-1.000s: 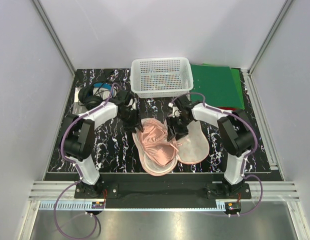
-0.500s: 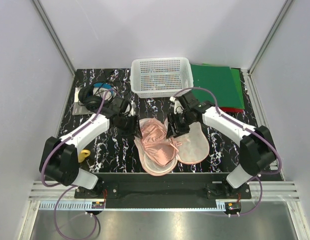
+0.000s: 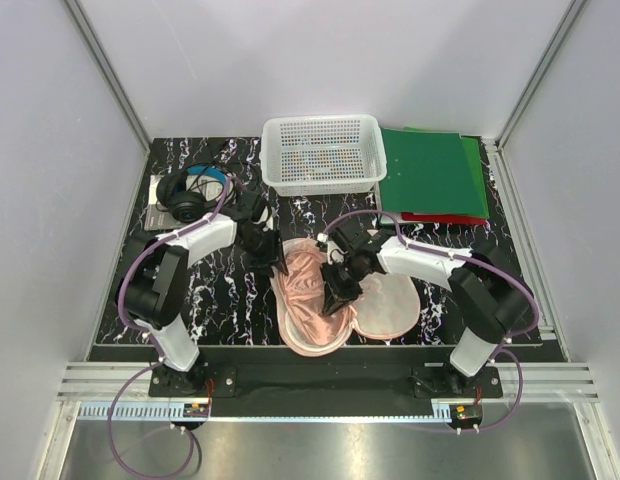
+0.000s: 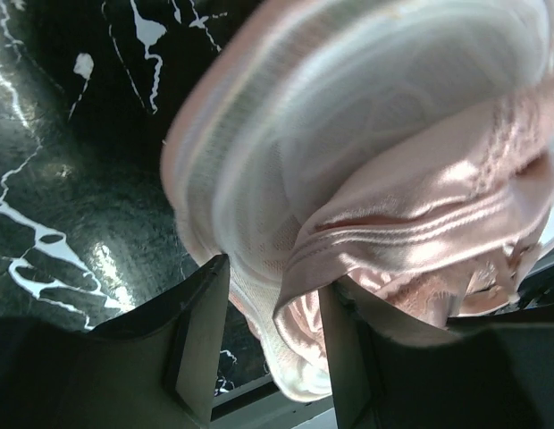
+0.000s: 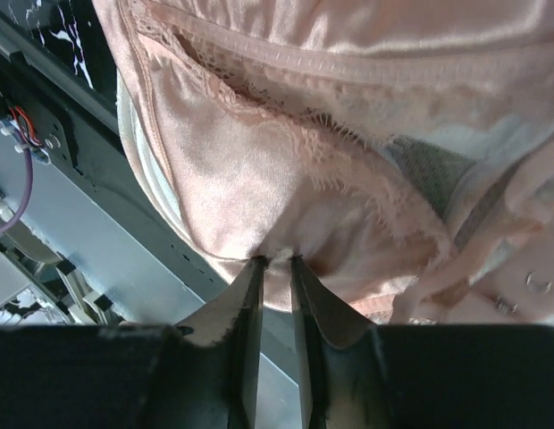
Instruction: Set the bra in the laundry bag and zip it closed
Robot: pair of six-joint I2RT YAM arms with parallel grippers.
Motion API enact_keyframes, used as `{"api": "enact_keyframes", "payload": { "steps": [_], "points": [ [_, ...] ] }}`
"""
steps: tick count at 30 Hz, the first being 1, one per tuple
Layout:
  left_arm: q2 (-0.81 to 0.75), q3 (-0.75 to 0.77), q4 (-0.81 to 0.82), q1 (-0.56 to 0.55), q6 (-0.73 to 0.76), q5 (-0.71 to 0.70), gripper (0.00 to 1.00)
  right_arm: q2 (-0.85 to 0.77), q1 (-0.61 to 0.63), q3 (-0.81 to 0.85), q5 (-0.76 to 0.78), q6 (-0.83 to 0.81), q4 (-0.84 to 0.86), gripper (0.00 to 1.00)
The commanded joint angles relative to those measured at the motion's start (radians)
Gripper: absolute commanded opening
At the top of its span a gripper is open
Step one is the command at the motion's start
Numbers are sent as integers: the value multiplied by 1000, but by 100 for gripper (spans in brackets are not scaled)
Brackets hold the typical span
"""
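The laundry bag lies open like a clamshell on the black marbled table, white mesh cups up. The salmon-pink bra is bunched in its left cup. My left gripper is at the bag's far left rim; in the left wrist view its jaws are part open around the mesh rim, with a fold of bra also between them. My right gripper is over the middle of the bag. In the right wrist view its jaws pinch the bra.
A white plastic basket stands at the back centre. Green folders lie back right over a red one. Black headphones lie back left. The table's front rail runs just below the bag.
My right gripper has moved nearer and left with the bra, pulling it over the left cup. My left gripper stays at the bag's far left rim; its arm has shifted.
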Motion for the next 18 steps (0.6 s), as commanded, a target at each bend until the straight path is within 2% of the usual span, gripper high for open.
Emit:
{"api": "enact_keyframes", "payload": {
  "steps": [1, 7, 13, 16, 17, 18],
  "points": [
    [5, -2, 69, -3, -19, 35, 47, 25, 10, -24, 2, 62, 121, 26],
    [-30, -19, 69, -3, -12, 24, 48, 60, 10, -21, 58, 85, 144, 26],
    [-119, -11, 20, -3, -1, -22, 56, -4, 10, -2, 104, 81, 71, 28],
    [-180, -4, -36, -3, 13, -63, 58, -105, 8, -1, 184, 98, -9, 39],
    [-215, -5, -57, -3, 15, -71, 58, -169, -1, -5, 212, 117, -23, 45],
    [-233, -8, -65, -3, 11, -74, 58, -203, -9, -10, 234, 127, -36, 58]
  ]
}}
